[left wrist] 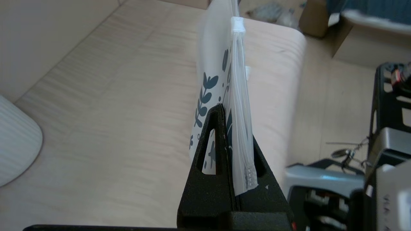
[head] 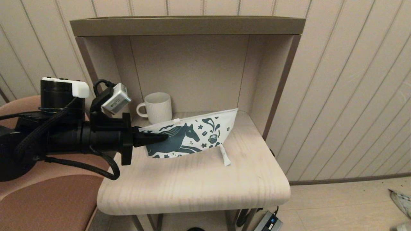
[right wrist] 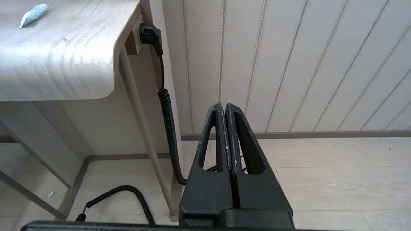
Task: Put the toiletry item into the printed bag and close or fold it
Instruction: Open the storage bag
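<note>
The printed bag (head: pixel 199 131), a white pouch with a dark teal horse, is held up above the table with its zipper side up. My left gripper (head: pixel 166 137) is shut on its left end. In the left wrist view the bag (left wrist: pixel 212 64) runs away from the gripper (left wrist: pixel 229 110), and the zipper slider (left wrist: pixel 238 24) sits far along the top. A small white toiletry tube (head: pixel 225 155) lies on the table outside the bag, just in front of its right part. The tube (right wrist: pixel 32 14) also shows in the right wrist view. My right gripper (right wrist: pixel 225 104) is shut and empty, low beside the table, out of the head view.
A white ribbed mug (head: pixel 158 107) stands behind the bag, inside the open-fronted shelf box (head: pixel 188 25). The wooden table (head: pixel 192 189) has rounded front corners. A brown chair (head: pixel 48 199) sits under my left arm. A coiled black cable (right wrist: pixel 165 106) hangs by the table leg.
</note>
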Robot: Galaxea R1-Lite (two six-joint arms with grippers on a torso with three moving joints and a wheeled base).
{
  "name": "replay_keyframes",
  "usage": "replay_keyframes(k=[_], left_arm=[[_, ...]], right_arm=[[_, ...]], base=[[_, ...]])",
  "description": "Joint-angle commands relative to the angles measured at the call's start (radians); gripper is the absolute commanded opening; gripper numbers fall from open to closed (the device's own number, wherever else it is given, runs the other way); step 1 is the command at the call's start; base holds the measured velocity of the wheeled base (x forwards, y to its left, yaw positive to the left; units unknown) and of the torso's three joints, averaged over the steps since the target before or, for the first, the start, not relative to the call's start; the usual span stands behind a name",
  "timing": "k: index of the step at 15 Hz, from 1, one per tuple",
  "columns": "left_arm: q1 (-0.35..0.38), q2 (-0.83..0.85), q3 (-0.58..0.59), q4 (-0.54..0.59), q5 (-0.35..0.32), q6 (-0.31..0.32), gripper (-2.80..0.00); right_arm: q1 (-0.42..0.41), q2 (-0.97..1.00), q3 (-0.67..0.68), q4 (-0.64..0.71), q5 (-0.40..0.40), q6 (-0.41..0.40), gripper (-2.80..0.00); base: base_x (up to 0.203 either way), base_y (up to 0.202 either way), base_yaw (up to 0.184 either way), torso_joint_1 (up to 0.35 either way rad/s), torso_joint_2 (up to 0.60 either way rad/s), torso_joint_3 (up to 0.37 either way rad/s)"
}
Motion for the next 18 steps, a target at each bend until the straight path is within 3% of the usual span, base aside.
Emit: replay_keyframes(k=[1,3,4,8,10,13,16,18], left_arm=[[-0.033,-0.074,-0.022,0.048,0.047,0.010,-2.80],[-0.039,-0.076,-0.085,0.099,0.065,0.022,-2.80],[-0.040,-0.077,-0.106,0.122,0.069,0.062,-2.80],[-0.040,-0.089,-0.204,0.377,0.085,0.311,-2.80],[-0.044,-0.080,-0.250,0.483,0.100,0.376,-2.80],[-0.078,-0.059,-0.286,0.516,0.108,0.385,-2.80],[-0.155,-0.023,-0.386,0.677,0.179,0.385,-2.80],[-0.167,0.024,-0.419,0.702,0.200,0.382,-2.80]], right_arm=[[0.000,0.000,0.000,0.000,0.000,0.000,-2.80],[0.000,0.000,0.000,0.000,0.000,0.000,-2.80],[0.000,0.000,0.000,0.000,0.000,0.000,-2.80],[0.000,0.000,0.000,0.000,0.000,0.000,-2.80],[0.000,0.000,0.000,0.000,0.000,0.000,-2.80],[0.000,0.000,0.000,0.000,0.000,0.000,-2.80],[0.000,0.000,0.000,0.000,0.000,0.000,-2.80],[0.000,0.000,0.000,-0.002,0.003,-0.003,-2.80]], base=[[0.000,0.000,0.000,0.000,0.00,0.000],[0.000,0.000,0.000,0.000,0.00,0.000],[0.000,0.000,0.000,0.000,0.00,0.000],[0.000,0.000,0.000,0.000,0.00,0.000],[0.000,0.000,0.000,0.000,0.00,0.000],[0.000,0.000,0.000,0.000,0.00,0.000],[0.000,0.000,0.000,0.000,0.00,0.000],[0.000,0.000,0.000,0.000,0.00,0.000]])
